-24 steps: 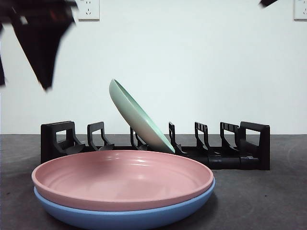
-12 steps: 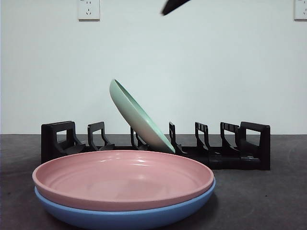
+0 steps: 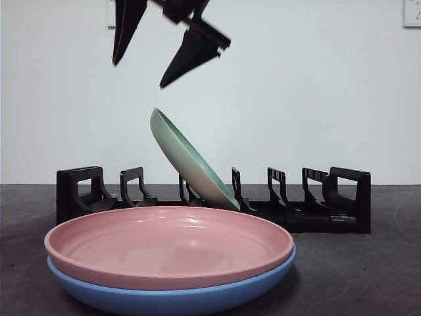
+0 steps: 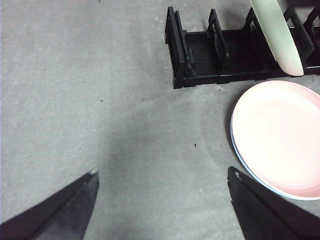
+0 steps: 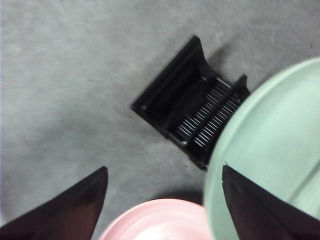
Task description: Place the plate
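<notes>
A pale green plate (image 3: 187, 161) leans tilted in the black dish rack (image 3: 316, 210). In front of the rack a pink plate (image 3: 168, 243) lies stacked on a blue plate (image 3: 171, 299). My right gripper (image 3: 139, 74) hangs open just above the green plate's upper rim, holding nothing. In the right wrist view the right gripper (image 5: 164, 169) is over the green plate (image 5: 270, 150), the rack (image 5: 185, 105) and the pink plate (image 5: 160, 220). My left gripper (image 4: 162, 171) is open and empty over bare table, off to the side of the rack (image 4: 200, 55) and the pink plate (image 4: 280, 135).
The rack has several free slots on both sides of the green plate. The grey table (image 4: 100, 100) stretches wide beside the rack's end. A white wall with a socket (image 3: 412, 13) stands behind.
The dark arm at the upper left has withdrawn from the front view. The right gripper has come down from the top edge to just above the green plate. The plates have not moved.
</notes>
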You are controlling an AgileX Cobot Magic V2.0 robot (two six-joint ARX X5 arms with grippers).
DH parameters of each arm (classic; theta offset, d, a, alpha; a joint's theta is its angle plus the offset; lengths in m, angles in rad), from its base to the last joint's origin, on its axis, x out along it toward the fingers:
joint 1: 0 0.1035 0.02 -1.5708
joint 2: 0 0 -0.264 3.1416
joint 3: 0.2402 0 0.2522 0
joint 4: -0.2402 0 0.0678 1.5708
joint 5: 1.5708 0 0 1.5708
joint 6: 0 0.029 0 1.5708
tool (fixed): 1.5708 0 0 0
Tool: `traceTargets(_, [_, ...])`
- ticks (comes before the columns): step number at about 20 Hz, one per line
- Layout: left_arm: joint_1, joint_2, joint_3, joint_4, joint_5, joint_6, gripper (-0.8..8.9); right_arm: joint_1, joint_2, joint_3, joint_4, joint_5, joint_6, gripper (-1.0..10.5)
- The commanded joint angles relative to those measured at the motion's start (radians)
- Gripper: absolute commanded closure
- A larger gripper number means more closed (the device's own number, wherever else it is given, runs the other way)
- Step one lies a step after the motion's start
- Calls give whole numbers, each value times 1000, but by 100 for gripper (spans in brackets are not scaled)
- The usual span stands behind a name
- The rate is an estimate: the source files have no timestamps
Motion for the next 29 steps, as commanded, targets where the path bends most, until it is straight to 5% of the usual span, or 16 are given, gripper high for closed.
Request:
traceTargets(1, [-4,5,18,11,-2,-2,406,10,40,27,12,47,11,602])
traceTargets(9, [-4,5,18,16,-2,-2,406,3,108,27,23,65,10,632])
traceTargets(15, [-4,5,18,18,-2,-1,406,5,123,27,25,63,10,936])
traceTargets(25, [-4,5,18,92,-2,-1,406,4,16,39,3,27,8,936])
traceTargets(29, [-4,5,18,120,-2,-1,406,9,-61,39,-35,24,-48,936])
